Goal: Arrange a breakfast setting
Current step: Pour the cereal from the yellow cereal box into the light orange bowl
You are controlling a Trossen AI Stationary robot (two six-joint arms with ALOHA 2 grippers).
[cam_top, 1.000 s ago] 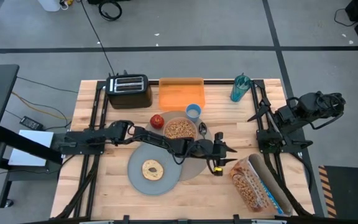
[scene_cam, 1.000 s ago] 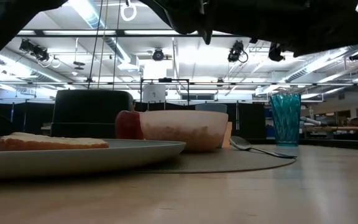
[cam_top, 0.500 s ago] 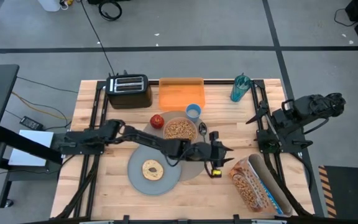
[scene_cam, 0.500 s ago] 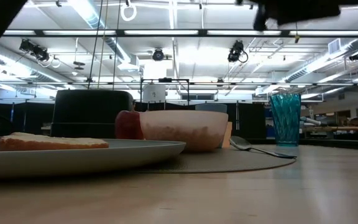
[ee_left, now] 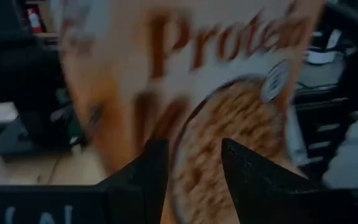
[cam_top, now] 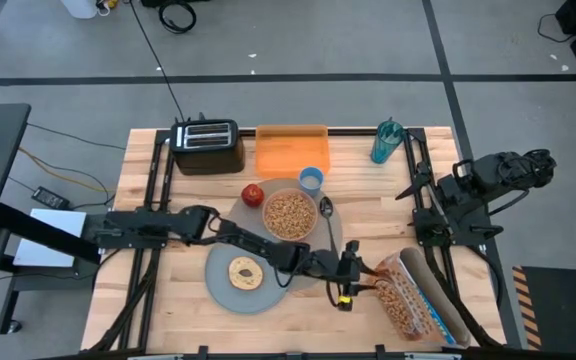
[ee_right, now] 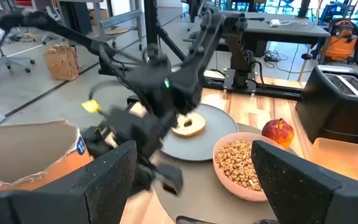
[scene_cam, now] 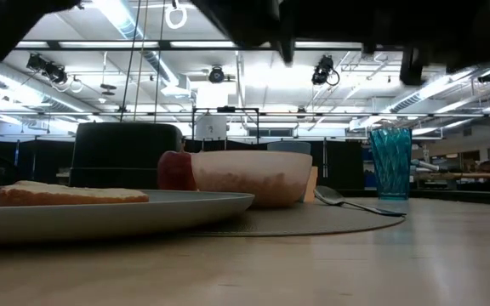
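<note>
A blue-grey plate (cam_top: 246, 272) with a bagel (cam_top: 245, 271) lies on the near-left part of the round grey mat (cam_top: 320, 243). The pink bowl (cam_top: 290, 214) of cereal, the metal spoon (cam_top: 326, 208), the red apple (cam_top: 253, 194) and the small blue cup (cam_top: 311, 179) sit at the mat's far side. My left gripper (cam_top: 364, 270) is open, just right of the mat, pointing at a cereal box (cam_top: 405, 293) standing on the table. The box's printed face (ee_left: 229, 74) fills the left wrist view past the open fingers (ee_left: 194, 180). My right gripper (ee_right: 201, 186) is open, parked at the right edge. My left gripper's open fingers (ee_left: 247, 168) come level from the table's left, right at the cereal box's left end (cam_top: 378, 277). I cannot tell whether they touch it.
A black toaster (cam_top: 206, 146), an orange tray (cam_top: 291, 148) and a teal tumbler (cam_top: 386, 142) stand along the far edge. The right arm (cam_top: 478, 190) is folded over the table's right side. Bare wood lies at the near left.
My left gripper has gone from over the mat's right part toward the table's near edge and toward the cereal box. The bowl, spoon, plate, apple and cup have stayed in place.
</note>
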